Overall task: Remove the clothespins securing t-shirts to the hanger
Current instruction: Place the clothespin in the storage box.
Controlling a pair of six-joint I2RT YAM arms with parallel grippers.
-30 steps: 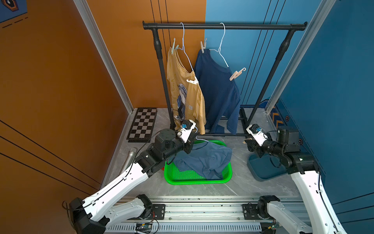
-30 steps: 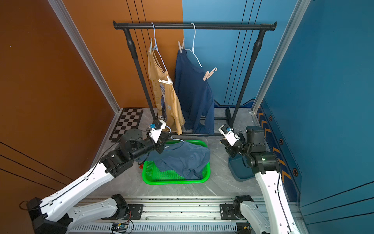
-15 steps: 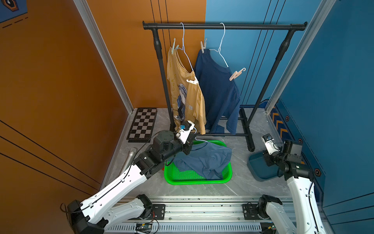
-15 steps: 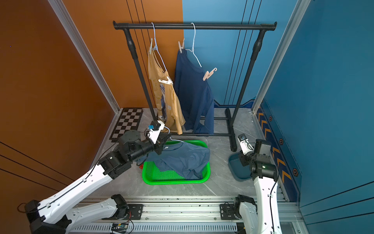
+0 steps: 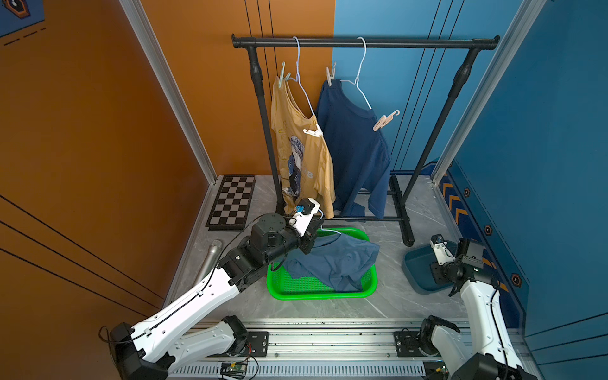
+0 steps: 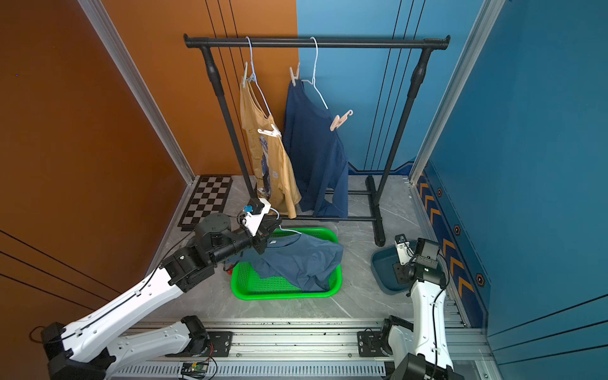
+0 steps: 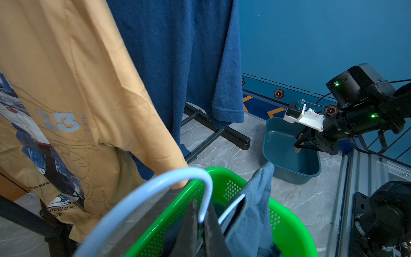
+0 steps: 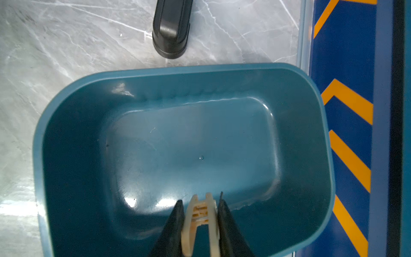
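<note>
On the rack, a mustard-yellow t-shirt (image 5: pixel 306 158) and a navy t-shirt (image 5: pixel 355 148) hang from white wire hangers. Clothespins still grip them: a pale green one (image 5: pixel 282 76), a white one (image 5: pixel 312 132), a cream one (image 5: pixel 330 74) and a pink one (image 5: pixel 385 120). A slate-blue t-shirt (image 5: pixel 332 260) lies in the green basket (image 5: pixel 316 294) on its hanger (image 7: pixel 155 184). My left gripper (image 7: pixel 201 211) is shut on that hanger's hook. My right gripper (image 8: pixel 200 200) hangs over the blue bin (image 8: pixel 300 133), shut on a cream clothespin (image 8: pixel 201 213).
The black rack (image 5: pixel 362 42) has feet on the grey floor; one foot (image 8: pixel 171 29) ends just beyond the bin. A chessboard (image 5: pixel 232 204) and a grey cylinder (image 5: pixel 210 260) lie at the left. Orange and blue walls close in on both sides.
My right arm has swung away from the rack and down over the blue bin with the cream clothespin. The left arm has stayed over the basket.
</note>
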